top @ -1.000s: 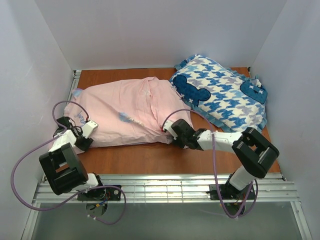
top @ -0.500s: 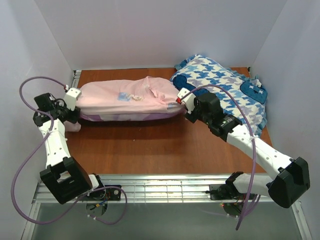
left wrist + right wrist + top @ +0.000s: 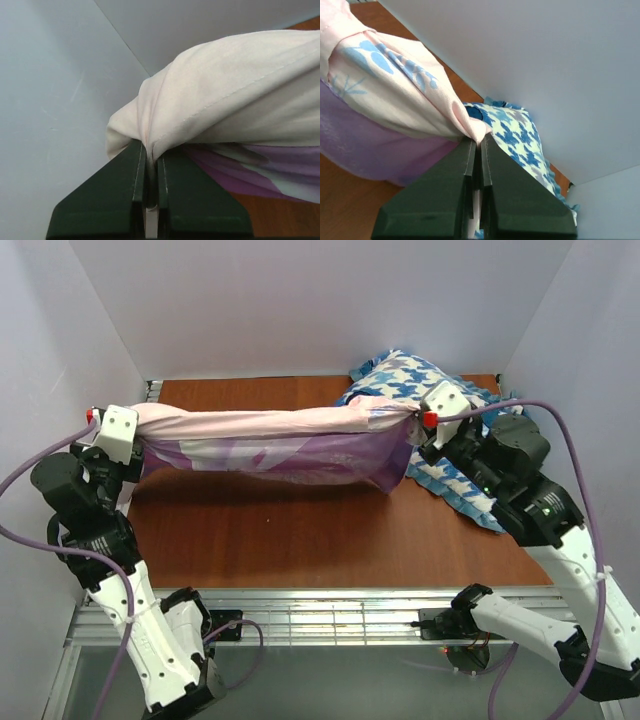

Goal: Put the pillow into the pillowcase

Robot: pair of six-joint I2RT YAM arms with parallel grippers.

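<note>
The pillowcase (image 3: 270,440) hangs stretched in a long band, pink face up and purple face sagging beneath, lifted off the counter (image 3: 300,530). One end sits at the left edge of the houndstooth cushion (image 3: 465,490), the other well away from it. The pillow is the houndstooth cushion; it lies outside the case, which hangs thin and empty. The left gripper (image 3: 150,150) has its fingers pinched tight on a gathered pink corner at the end far from the cushion. The right gripper (image 3: 476,142) has its fingers clamped on the fabric at the cushion end. Each grip takes only a thin fold, so the sagging cloth could pull a corner free.
</note>
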